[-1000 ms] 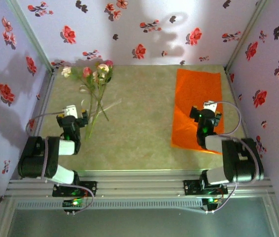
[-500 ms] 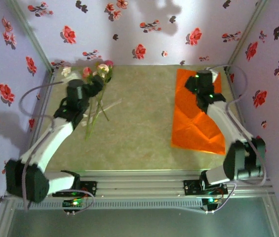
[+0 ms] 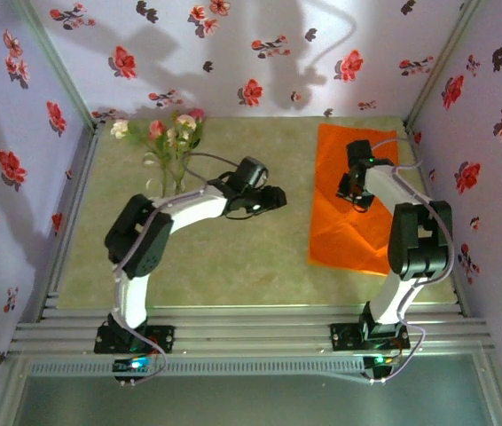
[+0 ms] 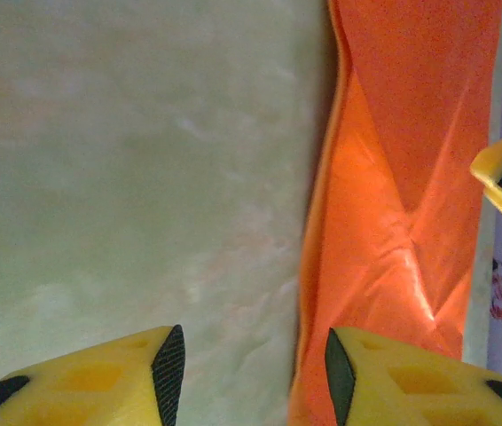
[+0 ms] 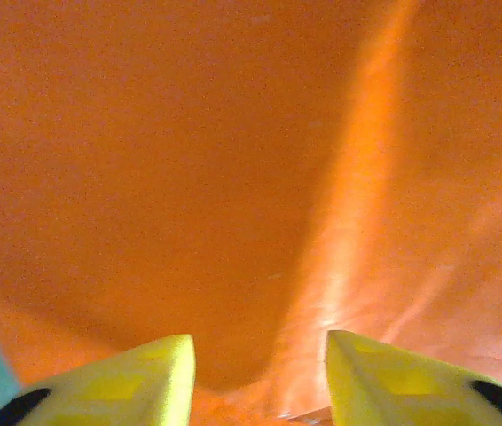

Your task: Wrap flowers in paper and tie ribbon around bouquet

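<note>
As you looked down on the cell, the bench [image 3: 233,257] showed a pale green, mottled top. It was boxed on three sides by lilac walls [image 3: 82,53] printed with red and dark flowers, and a ribbed metal rail [image 3: 251,333] ran along its near edge. You had the flowers [image 3: 173,133] lying at the far left, pink and cream heads close to the back wall, thin stems running toward you. The paper [image 3: 349,222] lay spread on the right side, a bright orange sheet marked with creases, well apart from the flowers. Your left pincer [image 3: 273,197] reached across the middle of the bench. Its wrist view showed the yellow fingers [image 4: 100,382] about half open with nothing between them, bare bench and the paper's left edge beyond. Your right pincer [image 3: 354,192] hung over the far half of the paper, likewise parted and empty; whether it touched the sheet you could not tell.
</note>
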Controlling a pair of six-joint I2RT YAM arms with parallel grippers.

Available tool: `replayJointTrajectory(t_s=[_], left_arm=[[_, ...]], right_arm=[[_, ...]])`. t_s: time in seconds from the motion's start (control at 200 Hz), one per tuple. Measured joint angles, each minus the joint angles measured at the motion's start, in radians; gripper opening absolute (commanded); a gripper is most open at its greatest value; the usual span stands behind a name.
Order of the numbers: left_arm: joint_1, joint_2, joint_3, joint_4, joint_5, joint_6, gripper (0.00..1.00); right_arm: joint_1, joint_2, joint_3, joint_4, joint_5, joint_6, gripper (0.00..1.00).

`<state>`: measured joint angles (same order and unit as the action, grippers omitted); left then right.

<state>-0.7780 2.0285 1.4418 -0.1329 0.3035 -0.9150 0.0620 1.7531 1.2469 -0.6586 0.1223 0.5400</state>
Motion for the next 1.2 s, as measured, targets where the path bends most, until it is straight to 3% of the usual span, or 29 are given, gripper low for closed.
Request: replayJointTrajectory(t_s=[0.325, 0.635, 1.025, 1.11, 1.2], left_arm=[[-0.103, 0.192, 0.268, -0.075, 0.065, 0.009, 0.49], [-0.147, 0.202, 0.301, -0.339, 0.082, -0.039, 0.51], [-0.231, 0.201, 0.265, -0.318, 0.191, -0.264, 0.48], [-0.237, 0.201, 0.263, -0.305, 0.192, -0.288, 0.4], [-0.237, 0.204, 0.263, -0.293, 0.188, -0.312, 0.13]], right_arm=[[-0.216, 0.001, -0.038, -0.022, -0.031, 0.01, 0.43], [-0.206, 0.123, -0.032, -0.036, -0.127, 0.002, 0.42], [-0.197, 0.118, -0.056, -0.021, -0.135, -0.001, 0.42], [-0.195, 0.118, -0.056, -0.021, -0.135, -0.005, 0.42], [-0.192, 0.117, -0.056, -0.021, -0.134, -0.008, 0.41]])
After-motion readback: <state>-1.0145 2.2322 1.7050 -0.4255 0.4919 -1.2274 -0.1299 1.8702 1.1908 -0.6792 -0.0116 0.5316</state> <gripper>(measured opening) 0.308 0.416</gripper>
